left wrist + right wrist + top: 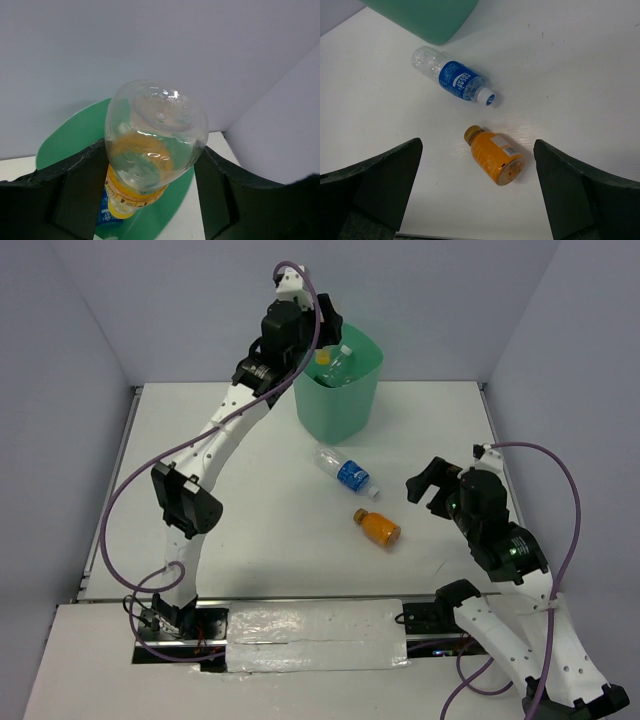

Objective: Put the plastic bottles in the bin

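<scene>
Left gripper [155,170] releases yellow-label bottle [155,130] into bin [70,135]; right gripper [477,144] gapes empty; we'd grab light, slippery orange bottle [496,159] mid-body.

White table [250,540], silver tape strip [320,635]

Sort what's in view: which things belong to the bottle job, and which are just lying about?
Job: bin; yellow-label bottle leaving the left end effector; clear bottle inside the bin; blue-label bottle and short orange bottle on the table.
Lying about: silver tape strip at the table's near edge; purple cables.
</scene>
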Tool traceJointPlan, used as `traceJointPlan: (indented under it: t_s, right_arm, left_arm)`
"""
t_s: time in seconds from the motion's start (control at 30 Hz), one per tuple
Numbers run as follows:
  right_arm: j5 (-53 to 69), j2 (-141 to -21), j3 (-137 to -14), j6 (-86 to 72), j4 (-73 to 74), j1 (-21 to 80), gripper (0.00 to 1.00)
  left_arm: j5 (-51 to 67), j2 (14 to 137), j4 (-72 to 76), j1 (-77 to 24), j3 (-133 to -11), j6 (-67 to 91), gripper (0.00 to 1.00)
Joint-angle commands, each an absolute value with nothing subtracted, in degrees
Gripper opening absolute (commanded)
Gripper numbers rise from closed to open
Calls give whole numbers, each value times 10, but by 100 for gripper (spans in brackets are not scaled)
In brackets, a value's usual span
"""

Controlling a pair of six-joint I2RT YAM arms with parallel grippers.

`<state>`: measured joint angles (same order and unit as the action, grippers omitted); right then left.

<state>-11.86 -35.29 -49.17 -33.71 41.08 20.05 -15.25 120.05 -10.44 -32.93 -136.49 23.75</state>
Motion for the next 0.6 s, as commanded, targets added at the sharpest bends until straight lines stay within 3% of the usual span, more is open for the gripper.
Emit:
traceJointPlan:
  t_s: [0.0, 0.03, 0.1, 0.4, 0.57]
  right_arm:
    - [-134, -348, -509, -345, 422, 205, 100]
    - [-135, -348, -510, -345, 423, 204, 100]
    - [-135, -347, -512, -345, 425, 205, 100]
    - [-139, -345, -515, -351, 425, 205, 100]
    - [-140, -354, -498, -338, 399, 206, 100]
  left_arm:
    - [-108, 1224, -47, -305, -1385, 276, 72]
    - [-104, 1230, -48, -302, -1384, 279, 87]
    - [-88, 1250, -60, -299, -1393, 286, 99]
    - [-59, 1189, -127, -307, -1383, 278, 99]
    - [-126, 1047, -193, -352, -1231, 283, 99]
